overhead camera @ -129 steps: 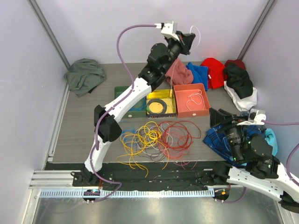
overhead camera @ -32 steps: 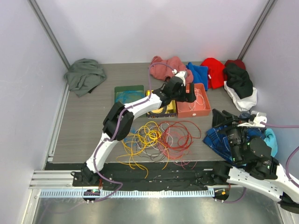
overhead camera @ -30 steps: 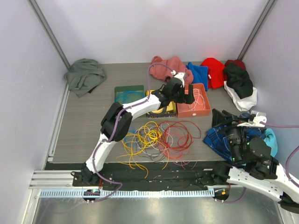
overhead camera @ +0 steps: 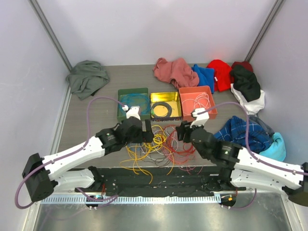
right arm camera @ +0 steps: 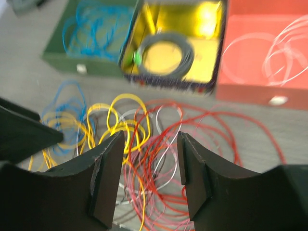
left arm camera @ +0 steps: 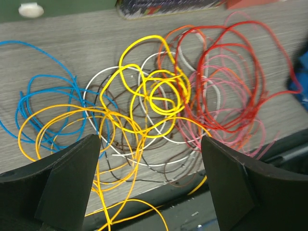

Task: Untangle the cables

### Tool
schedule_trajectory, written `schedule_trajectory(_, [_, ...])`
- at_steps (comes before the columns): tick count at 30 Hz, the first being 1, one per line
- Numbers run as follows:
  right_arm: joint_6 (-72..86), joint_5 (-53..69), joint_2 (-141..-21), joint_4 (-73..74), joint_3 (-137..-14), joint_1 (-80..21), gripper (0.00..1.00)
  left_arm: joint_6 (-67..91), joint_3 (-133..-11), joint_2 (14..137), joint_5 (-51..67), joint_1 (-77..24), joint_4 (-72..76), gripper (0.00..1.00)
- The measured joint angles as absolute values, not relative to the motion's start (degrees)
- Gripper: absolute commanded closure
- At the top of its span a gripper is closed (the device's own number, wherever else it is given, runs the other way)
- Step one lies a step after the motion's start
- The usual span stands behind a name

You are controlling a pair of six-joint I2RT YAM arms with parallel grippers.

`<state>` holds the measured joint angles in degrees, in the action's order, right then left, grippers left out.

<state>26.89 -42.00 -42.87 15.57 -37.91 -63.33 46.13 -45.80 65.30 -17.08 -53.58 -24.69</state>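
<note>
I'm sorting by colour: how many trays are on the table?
3, in a row behind the cables: a green tray on the left, a yellow tray in the middle, an orange tray on the right. None seems hidden.

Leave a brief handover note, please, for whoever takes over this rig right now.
Left claw: open, empty, over the tangle's left side.
Right claw: open, empty, over its right side.
Cables: one tangled heap on the table, in front of the trays.
Done: blue wire lies in the green tray, white wire in the orange tray.
Left: yellow, orange, red, white, brown and some blue loops remain interlaced.
</note>
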Motion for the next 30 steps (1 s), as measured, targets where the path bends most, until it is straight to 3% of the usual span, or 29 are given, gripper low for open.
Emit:
schedule_trajectory(1, [27.9, -40.5, -45.2, 15.7, -37.8, -63.3, 0.46, 46.3, -45.6, 63.8, -16.8, -53.6, -24.8, 0.17])
schedule_trajectory(8, [34.0, -36.7, -47.6, 16.5, -34.5, -63.5, 0.46, 43.4, -43.4, 58.3, -11.8, -58.5, -23.1, 0.28])
schedule_trajectory(10, [35.0, -36.7, -46.7, 16.7, -34.0, -63.5, 0.46, 41.9, -43.5, 60.5, -10.6, -62.0, -23.0, 0.35])
schedule_trajectory(15, [36.6, -36.9, -46.3, 16.8, -34.0, -63.5, 0.46, 39.7, -43.6, 70.1, -8.9, -69.5, -22.7, 0.41])
schedule_trajectory(20, [37.6, -36.8, -46.9, 16.8, -34.0, -63.5, 0.46, 40.2, -41.3, 74.8, -9.7, -70.5, -17.5, 0.55])
schedule_trajectory(30, [38.1, -37.2, -43.7, 17.5, -34.0, -63.5, 0.47, 40.5, -42.6, 85.4, -16.1, -70.3, -12.6, 0.56])
